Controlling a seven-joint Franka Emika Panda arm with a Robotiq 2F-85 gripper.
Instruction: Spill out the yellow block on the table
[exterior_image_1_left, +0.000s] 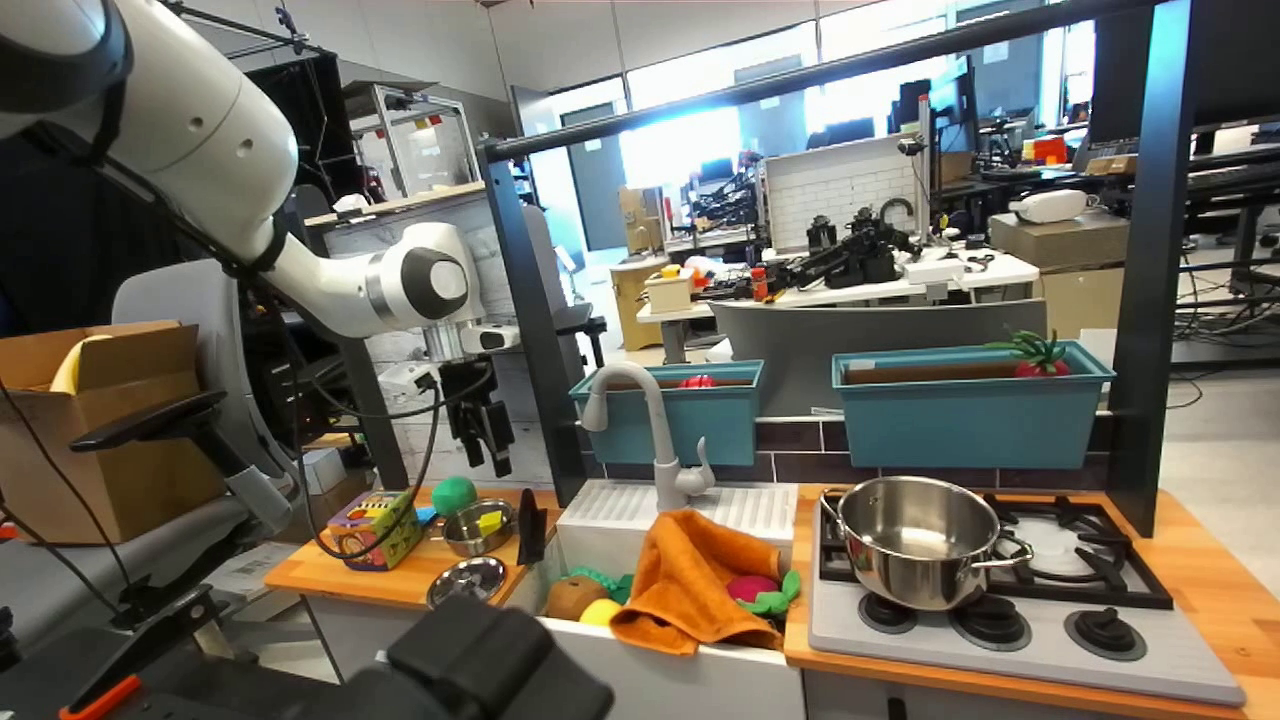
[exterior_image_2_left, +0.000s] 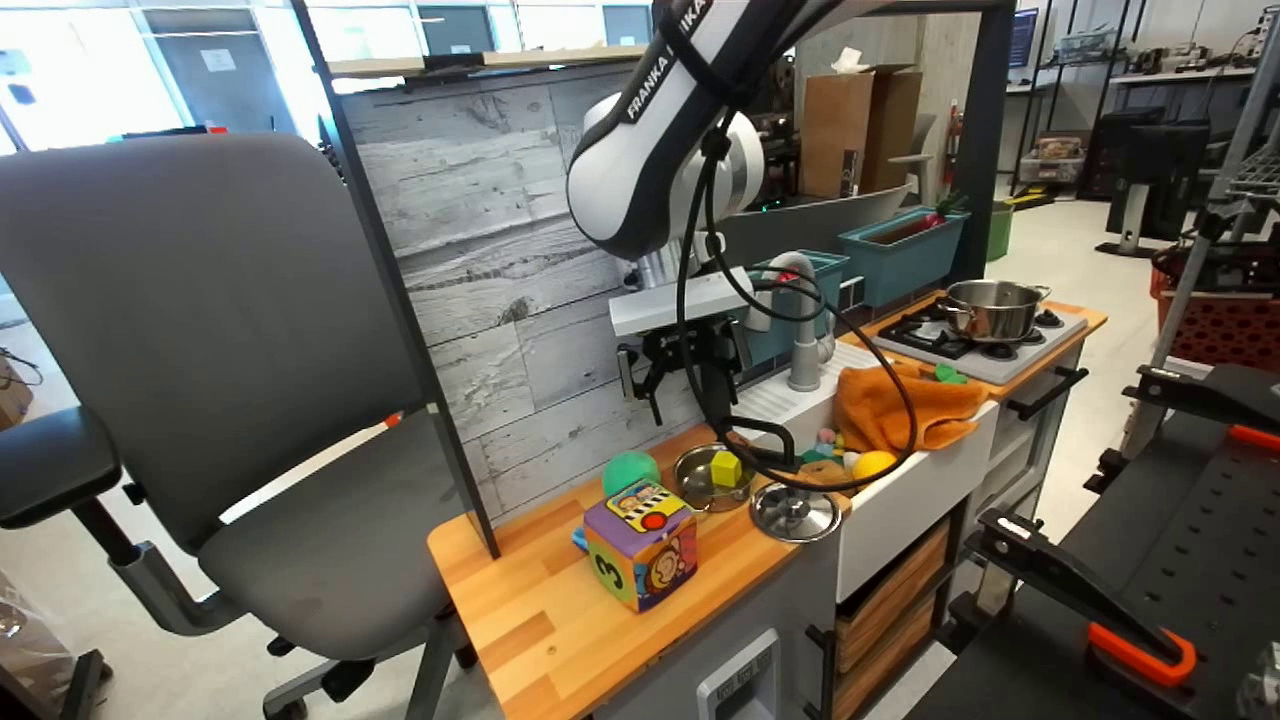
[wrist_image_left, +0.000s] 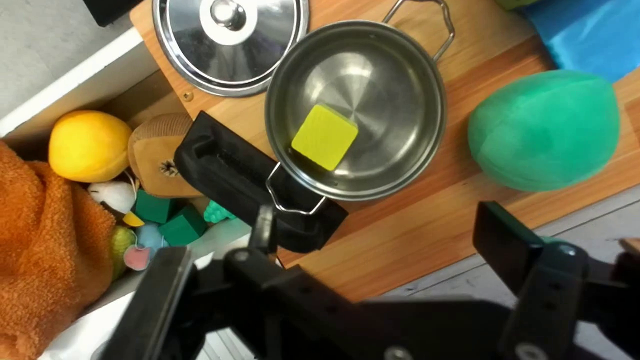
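The yellow block (wrist_image_left: 325, 137) lies inside a small steel pot (wrist_image_left: 395, 115) with two wire handles. The block also shows in the pot in both exterior views (exterior_image_1_left: 490, 522) (exterior_image_2_left: 726, 468). The pot stands upright on the orange-brown wooden table (exterior_image_2_left: 540, 620), which shows under it in the wrist view (wrist_image_left: 425, 225). My gripper (wrist_image_left: 377, 225) is open and empty, with its fingers wide apart. It hangs above the table at its back side, higher than the pot, in both exterior views (exterior_image_1_left: 489, 462) (exterior_image_2_left: 688, 405). It touches neither pot nor block.
A steel lid (wrist_image_left: 255, 55) lies beside the pot. A black holder (wrist_image_left: 240, 182) lies under one pot handle. A green round toy (wrist_image_left: 545, 130) and a colourful cube (exterior_image_2_left: 640, 545) stand nearby. The sink (exterior_image_1_left: 690, 675) holds an orange towel (exterior_image_1_left: 690, 590) and toys. A faucet (exterior_image_1_left: 662, 440) rises behind.
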